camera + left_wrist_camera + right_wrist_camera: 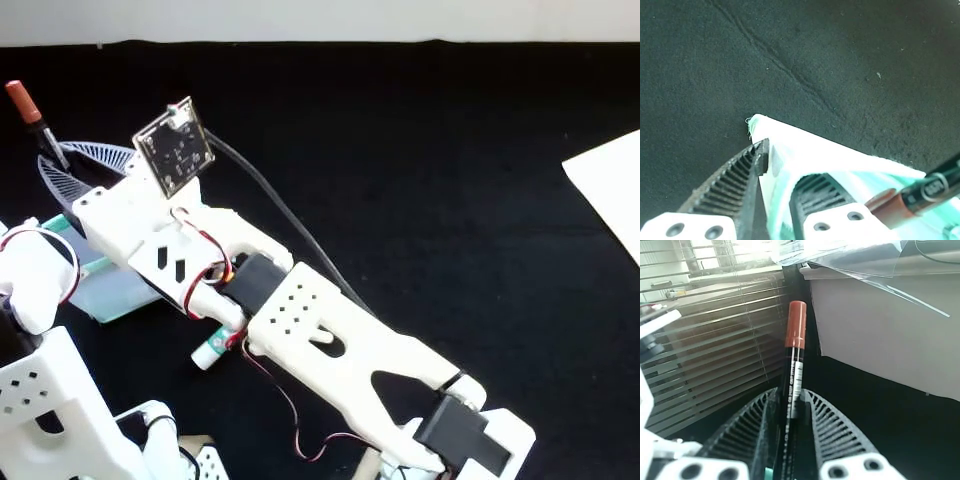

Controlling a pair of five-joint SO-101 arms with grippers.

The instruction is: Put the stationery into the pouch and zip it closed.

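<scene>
My right gripper (790,392) is shut on a black marker (795,340), whose red-brown cap points away from the fingers. In the high view this gripper (65,170) hangs at the far left with the marker (25,105) sticking up beyond it, above the pouch (115,290). The pouch is translucent with green trim and lies on the black cloth. My left gripper (777,160) is shut on a pale corner of the pouch (805,150). The marker (910,197) shows close over the pouch's open side. The right arm hides much of the pouch.
A small white stick-shaped item (212,348) lies on the cloth under the right arm's forearm. A white sheet of paper (610,185) lies at the right edge. The left arm's body (35,275) stands at the near left.
</scene>
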